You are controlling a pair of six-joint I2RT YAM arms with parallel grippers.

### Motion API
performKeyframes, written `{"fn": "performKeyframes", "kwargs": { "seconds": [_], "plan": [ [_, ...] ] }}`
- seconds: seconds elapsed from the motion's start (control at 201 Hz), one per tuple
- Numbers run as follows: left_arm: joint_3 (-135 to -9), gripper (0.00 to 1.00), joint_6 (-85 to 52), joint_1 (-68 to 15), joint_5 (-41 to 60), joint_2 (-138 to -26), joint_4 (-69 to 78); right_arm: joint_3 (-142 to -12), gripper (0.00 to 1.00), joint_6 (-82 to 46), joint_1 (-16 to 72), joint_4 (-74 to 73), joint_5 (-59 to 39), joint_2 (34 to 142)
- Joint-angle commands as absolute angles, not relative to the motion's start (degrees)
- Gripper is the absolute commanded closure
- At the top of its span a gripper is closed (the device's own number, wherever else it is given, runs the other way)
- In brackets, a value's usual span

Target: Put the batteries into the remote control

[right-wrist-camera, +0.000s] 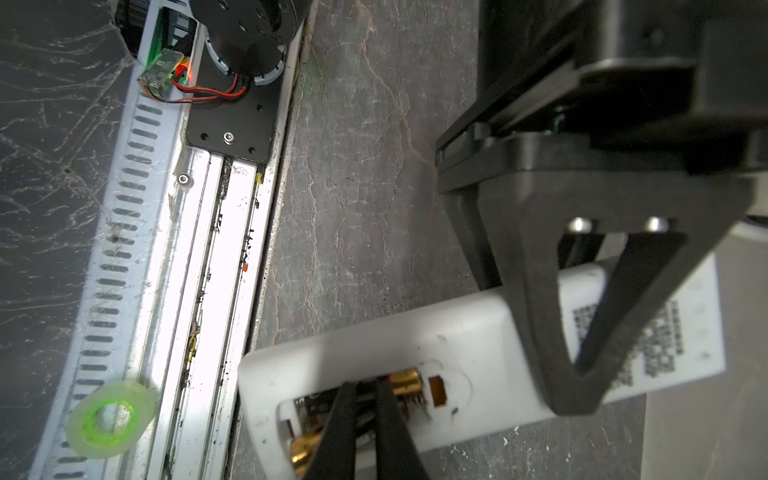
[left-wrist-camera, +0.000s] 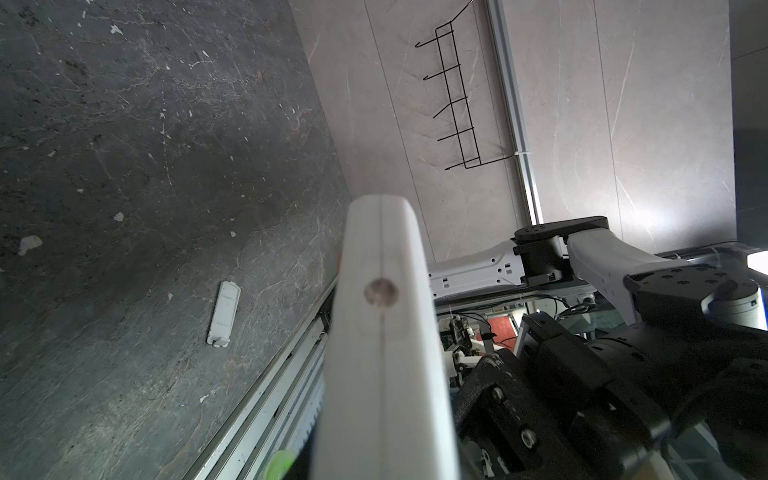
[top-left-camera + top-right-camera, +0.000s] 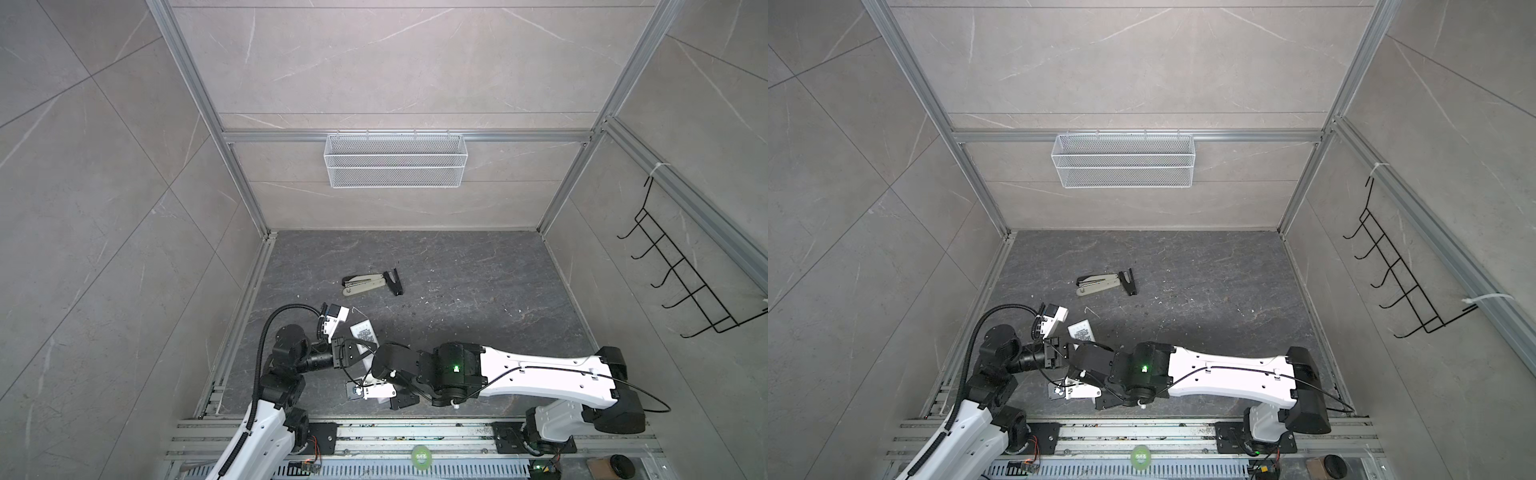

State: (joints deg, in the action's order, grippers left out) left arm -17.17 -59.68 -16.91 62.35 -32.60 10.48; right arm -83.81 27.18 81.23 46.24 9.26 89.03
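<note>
The remote control (image 1: 415,332) is held in the air, back up, above the front left of the floor, its battery bay uncovered; its labelled end (image 3: 363,332) shows in both top views. The batteries sit in the bay: one gold end (image 1: 405,380) shows by the contact and another (image 1: 305,451) at the opposite side. My right gripper (image 1: 365,399) is shut, tips down in the bay on the cells. The left gripper (image 3: 351,353) is shut on the remote's middle, one black finger (image 1: 582,332) lying across its back. The remote's edge (image 2: 382,332) fills the left wrist view and hides those jaws.
A white battery cover (image 2: 223,314) lies loose on the floor. A beige-and-black stapler (image 3: 363,284) sits further back beside a black piece (image 3: 394,282). Along the front edge runs the metal rail (image 1: 216,291), carrying a green tape roll (image 1: 110,419). Wire basket (image 3: 395,160) and hook rack (image 3: 685,282) hang on the walls.
</note>
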Motion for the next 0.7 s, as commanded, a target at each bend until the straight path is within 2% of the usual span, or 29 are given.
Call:
{"fn": "performKeyframes", "kwargs": {
  "seconds": [0.0, 0.692],
  "plan": [
    [-19.51, 1.00, -63.37, -17.58, 68.12, -31.73, 16.15, -85.16, 0.86, 25.84, 80.58, 49.29, 7.05, 88.27],
    [-19.64, 1.00, -62.57, -17.58, 67.76, -31.75, 14.74, -86.74, 0.76, 24.57, 81.14, 52.83, -0.78, 83.67]
  ]
}}
